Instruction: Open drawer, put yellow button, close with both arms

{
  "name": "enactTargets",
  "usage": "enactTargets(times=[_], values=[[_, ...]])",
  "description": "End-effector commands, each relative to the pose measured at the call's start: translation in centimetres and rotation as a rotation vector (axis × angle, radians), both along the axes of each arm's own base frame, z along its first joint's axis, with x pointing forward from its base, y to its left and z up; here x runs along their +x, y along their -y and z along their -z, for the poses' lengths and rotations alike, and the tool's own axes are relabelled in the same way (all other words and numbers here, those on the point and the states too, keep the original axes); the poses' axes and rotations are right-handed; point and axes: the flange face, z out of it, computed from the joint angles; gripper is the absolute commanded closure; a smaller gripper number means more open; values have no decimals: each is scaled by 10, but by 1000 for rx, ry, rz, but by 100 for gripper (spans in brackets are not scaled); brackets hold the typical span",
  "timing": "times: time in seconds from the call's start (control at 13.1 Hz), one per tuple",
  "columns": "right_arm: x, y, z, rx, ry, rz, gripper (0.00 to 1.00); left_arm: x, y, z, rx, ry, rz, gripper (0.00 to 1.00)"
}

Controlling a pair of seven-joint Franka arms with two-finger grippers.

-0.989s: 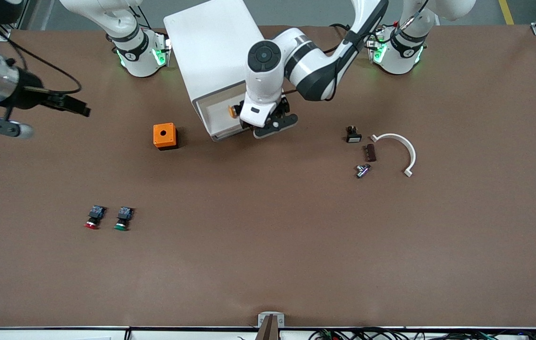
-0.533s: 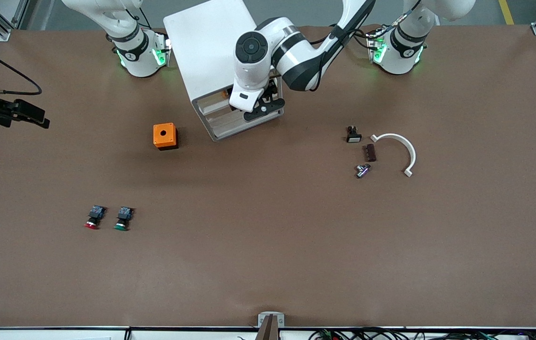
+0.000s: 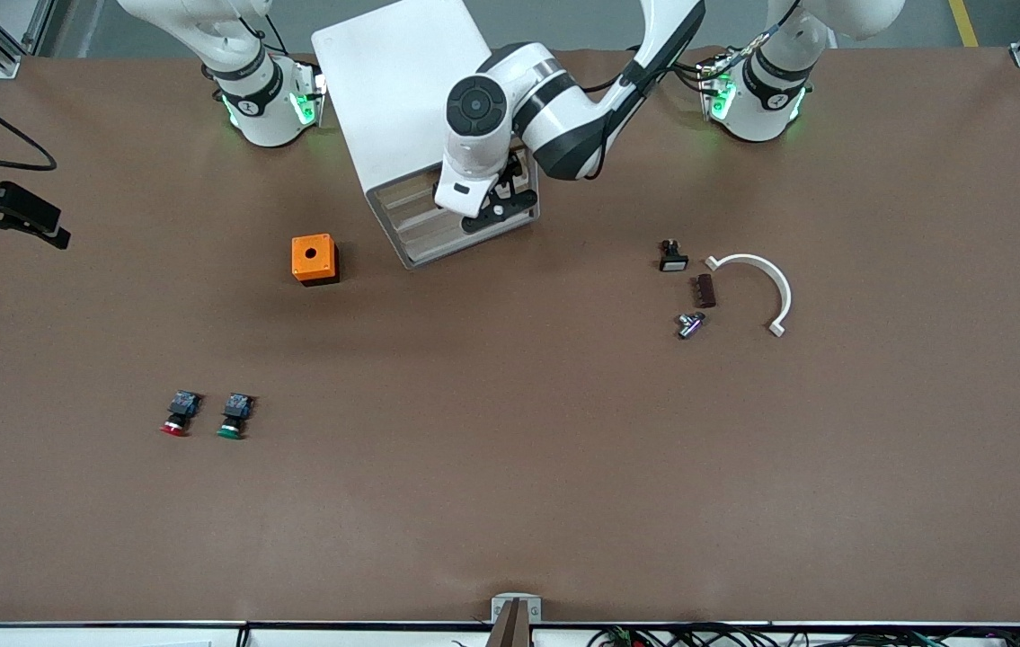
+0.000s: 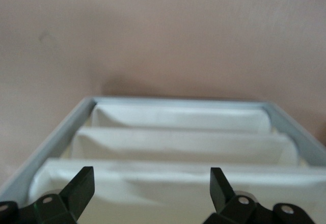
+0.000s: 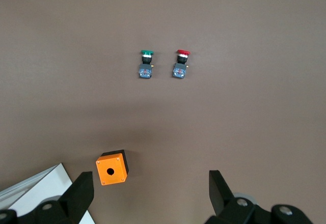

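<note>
Pressing left gripper (image 3: 499, 199), jaws apart, against drawer (image 3: 447, 202) front; near-centre push, no jam. Right gripper (image 5: 151, 193) waiting, jaws apart.

The drawer (image 3: 438, 193) is now pushed flush into the white cabinet (image 3: 402, 90), the yellow button gone from sight inside it. The left gripper (image 3: 493, 207), fingers spread, has pressed in against the cabinet's front. The right gripper (image 3: 2, 216) pulls farther away from the cabinet
</note>
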Motion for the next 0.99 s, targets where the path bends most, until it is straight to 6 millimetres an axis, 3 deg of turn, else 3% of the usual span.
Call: enactTargets(times=[0.0,0.15,0.38,0.53,0.68,0.91], values=[[1,5,-15,-4,31,-1,0,87,-57,-31,-43,36,-58,0],[2,4,-19,-6,40,-4,0,137,-102,-50,59,160,-16,0],[2,2,-24,-5,49,-6,0,190,-168,-57,171,272,83,0],[1,1,-24,-5,43,-9,0,223,-232,-82,166,275,95,0],[1,-1,-24,-5,42,-12,0,242,-298,-125,180,282,11,0],[-1,-3,-21,-5,25,-17,0,243,-374,-191,164,311,16,0]])
